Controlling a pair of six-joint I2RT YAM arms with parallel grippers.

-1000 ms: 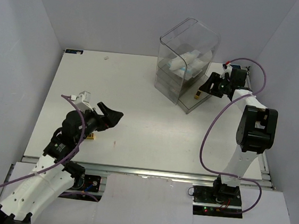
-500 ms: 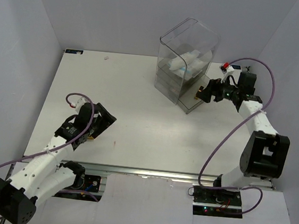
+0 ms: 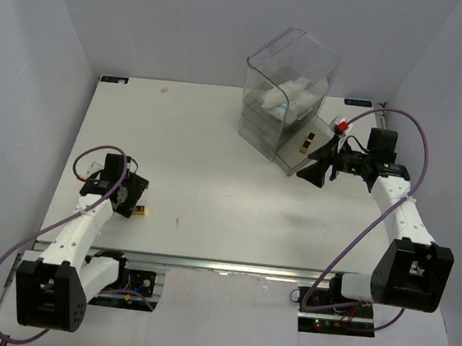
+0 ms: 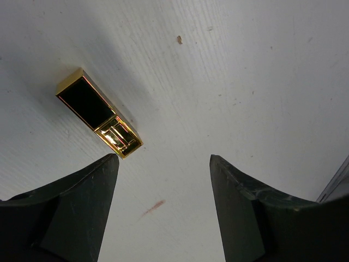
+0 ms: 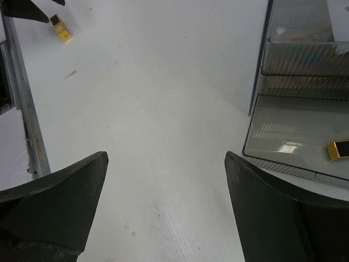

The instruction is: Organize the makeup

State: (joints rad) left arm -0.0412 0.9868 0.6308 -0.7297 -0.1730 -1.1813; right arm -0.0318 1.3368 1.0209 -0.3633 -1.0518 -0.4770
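Note:
One black-gold tube (image 4: 98, 112) lies flat on the white table (image 3: 215, 171), just ahead and left of my left gripper (image 4: 162, 158), which is open over bare table. From above, that tube (image 3: 139, 210) sits at the tip of the left gripper (image 3: 131, 201). A second black-gold tube (image 3: 306, 142) lies in the pulled-out bottom drawer (image 5: 294, 142), where it shows as a small tube (image 5: 339, 149). My right gripper (image 5: 166, 154) is open and empty, pulled back from the drawer; it is the right gripper (image 3: 307, 174) from above. White-and-light-blue packets (image 3: 291, 97) rest in the box top.
The tall clear drawer box (image 3: 257, 122) stands at the back right, its lowest drawer pulled out toward the right arm. A small reddish smear (image 4: 154, 206) marks the table near the left gripper. The metal rail (image 5: 24, 114) runs along the table's near edge.
My left arm has swung back and down to the table beside the tube, its jaws narrowing a little. My right gripper has opened and drawn away from the drawer, leaving the tube there.

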